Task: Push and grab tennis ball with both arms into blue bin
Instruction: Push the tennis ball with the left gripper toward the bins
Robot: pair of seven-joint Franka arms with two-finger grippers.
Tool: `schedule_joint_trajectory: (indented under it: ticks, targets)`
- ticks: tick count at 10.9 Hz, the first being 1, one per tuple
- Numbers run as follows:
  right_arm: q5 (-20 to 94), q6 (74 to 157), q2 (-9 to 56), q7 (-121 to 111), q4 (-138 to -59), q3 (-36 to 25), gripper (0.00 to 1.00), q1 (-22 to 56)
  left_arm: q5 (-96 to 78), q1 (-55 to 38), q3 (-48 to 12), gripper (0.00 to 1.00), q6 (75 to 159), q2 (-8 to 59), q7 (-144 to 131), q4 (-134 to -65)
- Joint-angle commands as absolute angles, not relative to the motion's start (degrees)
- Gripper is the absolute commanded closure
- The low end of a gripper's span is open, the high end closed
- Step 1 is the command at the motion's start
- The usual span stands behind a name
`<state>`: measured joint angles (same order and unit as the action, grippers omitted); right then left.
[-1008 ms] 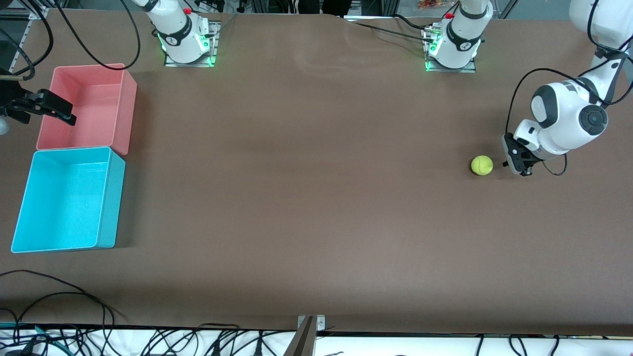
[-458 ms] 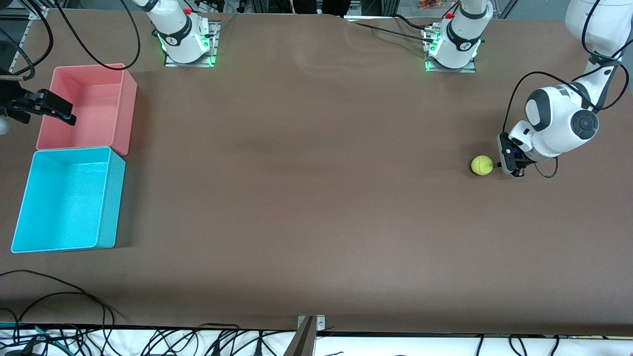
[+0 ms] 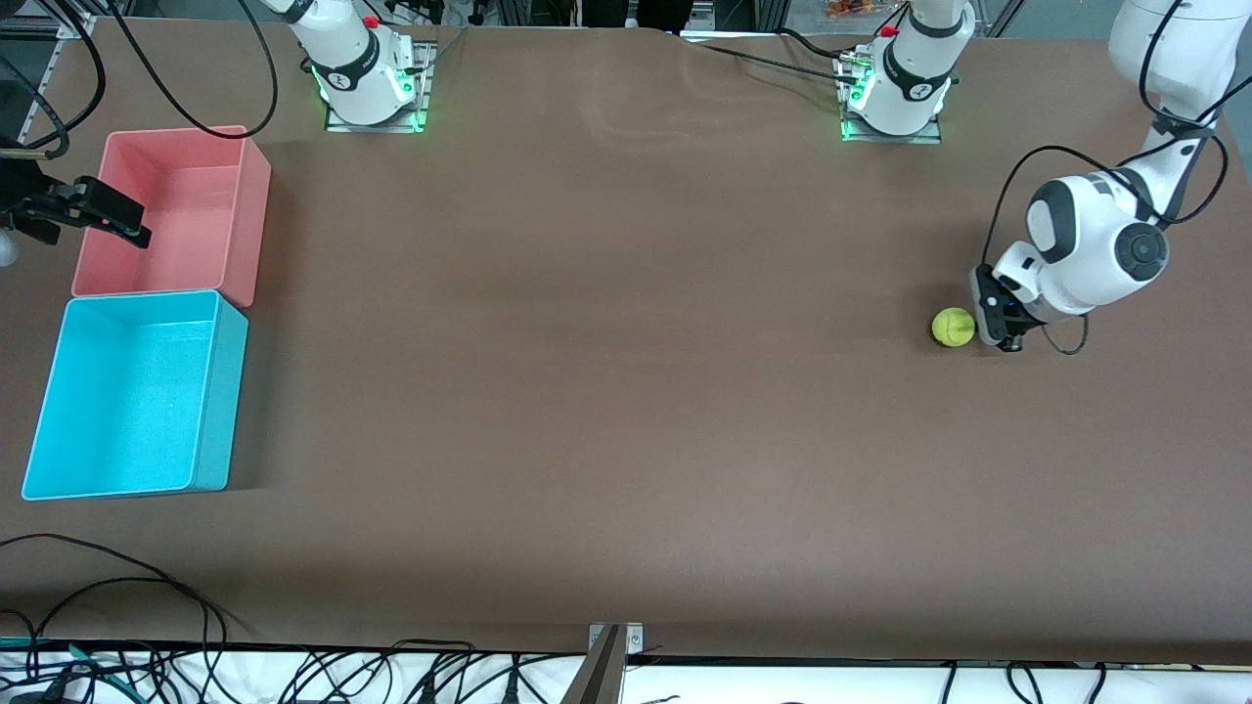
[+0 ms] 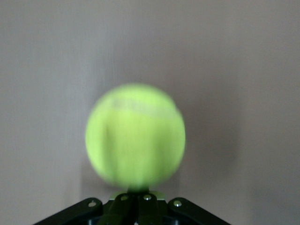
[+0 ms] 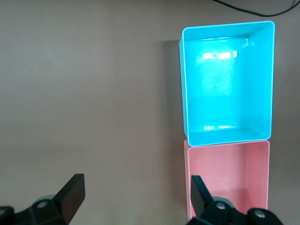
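The tennis ball lies on the brown table toward the left arm's end. My left gripper is low at the table, right beside the ball on the side away from the bins. In the left wrist view its fingers are shut together, with the tips at the edge of the ball. The blue bin stands at the right arm's end of the table. My right gripper hangs open and empty over the pink bin's outer edge and waits. The right wrist view shows its gripper and the blue bin.
A pink bin stands next to the blue bin, farther from the front camera, and it also shows in the right wrist view. A long stretch of bare brown table lies between ball and bins. Cables run along the table's near edge.
My left gripper has moved toward the ball until its tips reach it. The ball has stayed in place. The right arm has not moved.
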<state>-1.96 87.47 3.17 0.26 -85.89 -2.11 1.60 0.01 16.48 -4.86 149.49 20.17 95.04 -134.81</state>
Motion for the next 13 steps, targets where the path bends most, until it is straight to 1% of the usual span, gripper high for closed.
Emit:
schedule_joint_trajectory:
  ticks: [1, 2, 3, 13]
  targets:
    - [-2.9, 86.9, 3.1, 0.9, -84.9, -2.0, 0.0, 1.6, -3.8, 11.7, -12.8, 1.0, 152.0, 21.6, 84.0, -133.7]
    - [-2.9, 86.9, 3.1, 0.9, -85.0, -2.0, 0.0, 1.6, -3.6, 9.4, -13.0, 1.0, 152.0, 21.4, 80.7, -133.6]
    - [-2.9, 86.9, 3.1, 0.9, -85.0, -2.0, 0.0, 1.6, -3.6, 9.2, -13.0, 1.0, 152.0, 21.3, 80.8, -133.7]
    - [-3.0, 86.6, 3.0, 0.9, -84.9, -1.8, 0.0, 1.8, -3.6, 9.8, -12.9, 1.0, 151.4, 20.0, 80.8, -133.9]
